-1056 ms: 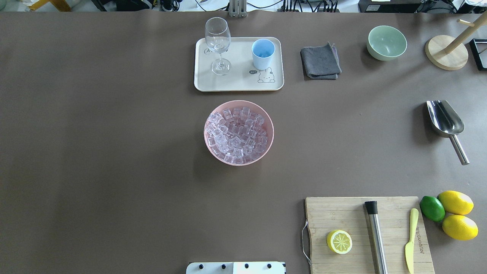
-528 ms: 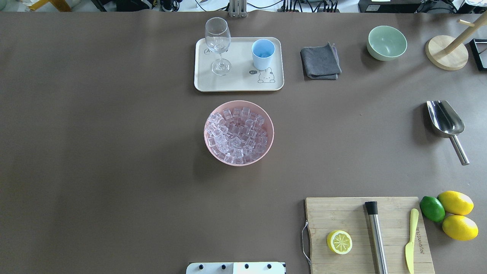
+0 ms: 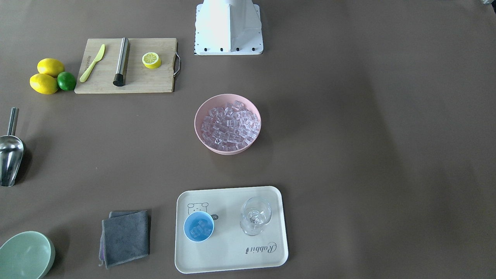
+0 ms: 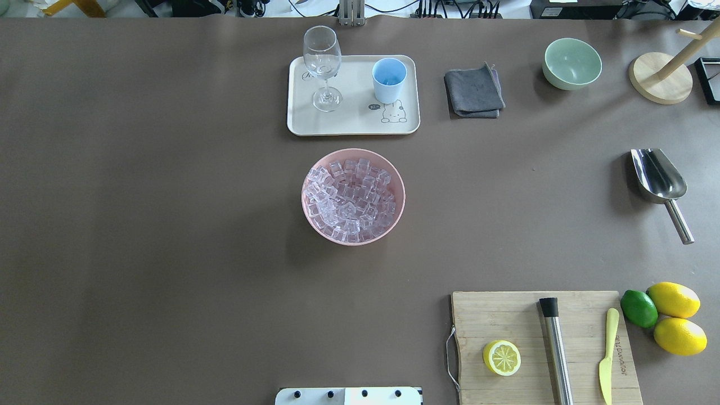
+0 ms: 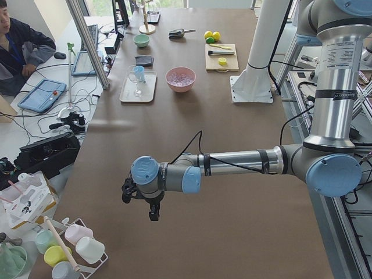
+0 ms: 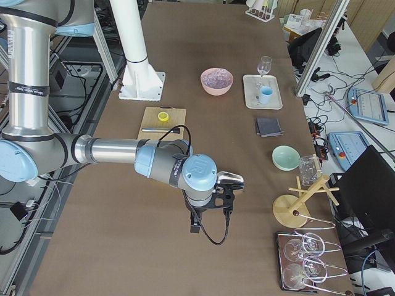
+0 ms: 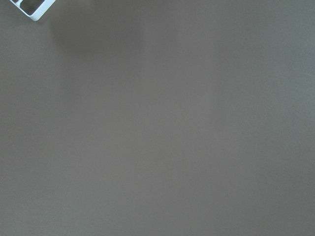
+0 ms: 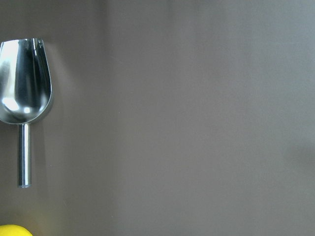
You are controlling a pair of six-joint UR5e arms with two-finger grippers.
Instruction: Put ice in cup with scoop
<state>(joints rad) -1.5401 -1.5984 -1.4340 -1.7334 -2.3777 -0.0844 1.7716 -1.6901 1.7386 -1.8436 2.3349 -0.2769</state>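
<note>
Many clear ice cubes [image 4: 350,198] fill a pink bowl [image 4: 397,216] at mid-table. The light-blue cup [image 4: 388,79] stands upright on a cream tray [image 4: 349,122]; in the front-facing view the cup [image 3: 198,226] holds a few cubes. The steel scoop [image 4: 659,183] lies on the table at the far right, handle toward the robot; it also shows in the right wrist view [image 8: 24,86]. My left gripper [image 5: 137,196] and right gripper [image 6: 196,211] show only in the side views, off the ends of the table's working area. They are both open.
A stemmed glass [image 4: 322,62] stands on the tray left of the cup. A grey cloth [image 4: 473,91], green bowl [image 4: 571,63] and wooden stand [image 4: 660,81] are at the back right. A cutting board [image 4: 529,332] with lemon half, steel cylinder and knife is front right, beside lemons [image 4: 674,299].
</note>
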